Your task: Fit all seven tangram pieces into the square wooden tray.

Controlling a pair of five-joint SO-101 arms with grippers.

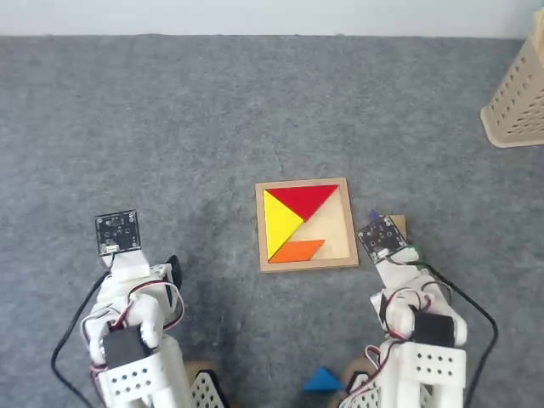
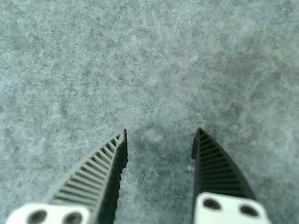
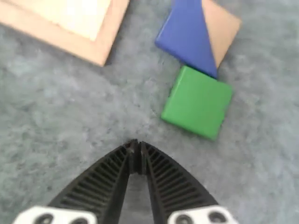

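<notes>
A green square (image 3: pixel 197 101) lies on the grey surface just outside the wooden tray (image 3: pixel 105 46). It is slightly ahead of the right gripper (image 3: pixel 137 147), the nearer one, whose fingers are clenched empty. The left gripper (image 2: pixel 161 140), fingers released, hangs well apart from the tray.

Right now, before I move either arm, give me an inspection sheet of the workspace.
Surface: grey carpet.
Job's things: wooden tray holds a red triangle, a yellow triangle and an orange piece. A blue piece, a tan piece and a green square lie outside it on the carpet by the right arm. A blue triangle lies between the arm bases.
Clutter: beige slotted basket at the far corner.
Grippers: left end effector open over bare carpet; right end effector shut, holding nothing.
Cables: one black cable at each arm.
Surroundings: pale wall beyond the carpet.
</notes>
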